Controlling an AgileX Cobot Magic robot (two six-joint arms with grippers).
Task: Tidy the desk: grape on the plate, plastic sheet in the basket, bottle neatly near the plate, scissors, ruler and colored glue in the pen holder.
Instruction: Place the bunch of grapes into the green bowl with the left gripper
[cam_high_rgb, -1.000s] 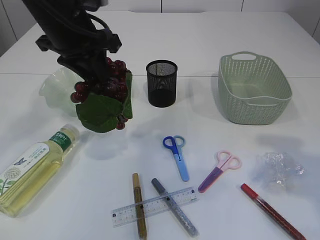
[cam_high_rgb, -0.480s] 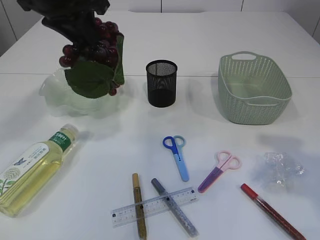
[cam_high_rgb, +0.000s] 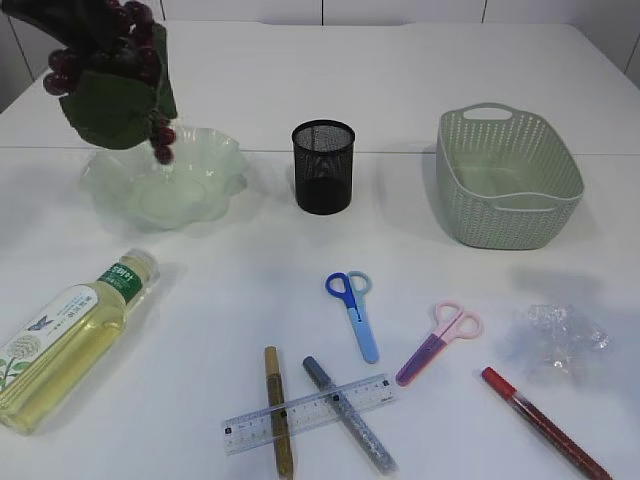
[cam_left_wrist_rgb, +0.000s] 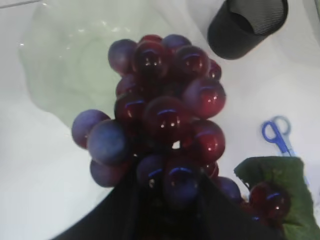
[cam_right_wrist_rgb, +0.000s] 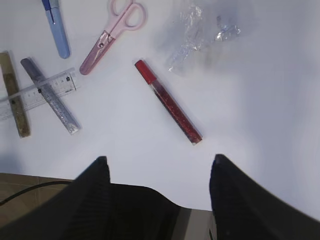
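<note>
The grape (cam_high_rgb: 110, 60), a dark red bunch with a green leaf, hangs over the back left rim of the pale green plate (cam_high_rgb: 165, 185). My left gripper (cam_left_wrist_rgb: 170, 200) is shut on the grape (cam_left_wrist_rgb: 165, 110), with the plate (cam_left_wrist_rgb: 75, 55) below it. My right gripper (cam_right_wrist_rgb: 160, 159) stands open and empty near the table's front edge, short of the red glue (cam_right_wrist_rgb: 167, 102) and the plastic sheet (cam_right_wrist_rgb: 200, 30). The bottle (cam_high_rgb: 70, 335) lies at the front left. Blue scissors (cam_high_rgb: 353, 310), pink scissors (cam_high_rgb: 440, 340), the ruler (cam_high_rgb: 310, 410) and the gold glue (cam_high_rgb: 277, 410) and silver glue (cam_high_rgb: 348, 413) lie at the front.
The black mesh pen holder (cam_high_rgb: 323, 165) stands upright at mid-table, right of the plate. The green basket (cam_high_rgb: 507, 180) sits at the back right. The ruler rests under the gold and silver glue pens. The crumpled plastic sheet (cam_high_rgb: 557, 340) lies by the red glue (cam_high_rgb: 545, 425).
The left gripper has carried the grape up and to the left, from in front of the plate's right side to above its back left rim. The right gripper has not moved.
</note>
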